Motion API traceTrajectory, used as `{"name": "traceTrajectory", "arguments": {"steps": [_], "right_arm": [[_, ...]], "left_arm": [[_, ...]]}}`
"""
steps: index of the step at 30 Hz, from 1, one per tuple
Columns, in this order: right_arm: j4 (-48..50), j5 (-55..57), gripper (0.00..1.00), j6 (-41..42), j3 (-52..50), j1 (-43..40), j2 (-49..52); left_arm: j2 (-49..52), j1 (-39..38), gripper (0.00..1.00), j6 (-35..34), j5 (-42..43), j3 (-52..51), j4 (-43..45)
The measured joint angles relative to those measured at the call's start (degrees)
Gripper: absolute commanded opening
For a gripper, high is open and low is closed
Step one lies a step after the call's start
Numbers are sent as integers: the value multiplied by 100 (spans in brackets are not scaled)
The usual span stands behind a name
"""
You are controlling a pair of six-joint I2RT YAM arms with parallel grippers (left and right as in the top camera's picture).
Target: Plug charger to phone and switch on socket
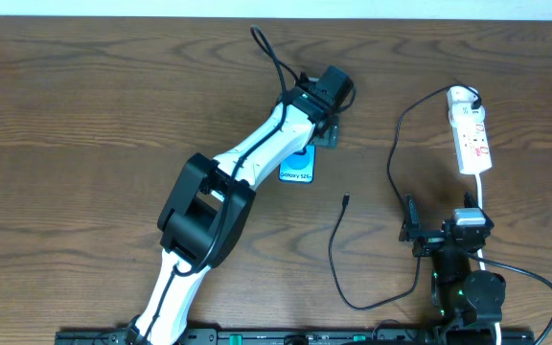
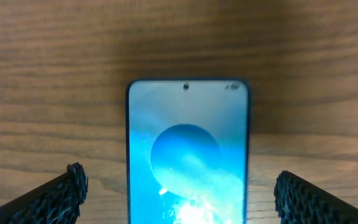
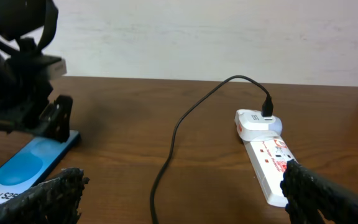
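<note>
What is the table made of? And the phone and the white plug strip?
The table looks like dark brown wood or a wood-look top: grain lines run along it. The phone front looks like smooth glass, glowing blue, with a dark rim. The plug strip looks like hard white plastic, smooth, with red markings.

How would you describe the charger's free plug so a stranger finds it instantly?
Find the white socket at the table's right, then trace the thin black charger looping from it. Its small plug lies loose on bare wood between socket and phone, touching nothing.
</note>
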Motion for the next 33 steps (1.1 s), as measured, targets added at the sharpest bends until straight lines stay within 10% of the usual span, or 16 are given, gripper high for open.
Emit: {"name": "traceTrajectory", "arguments": {"steps": [33], "right_arm": [[0,0,99,0,0,0,0]], "left_arm": [[192,2,96,-7,315,-376,402]]}}
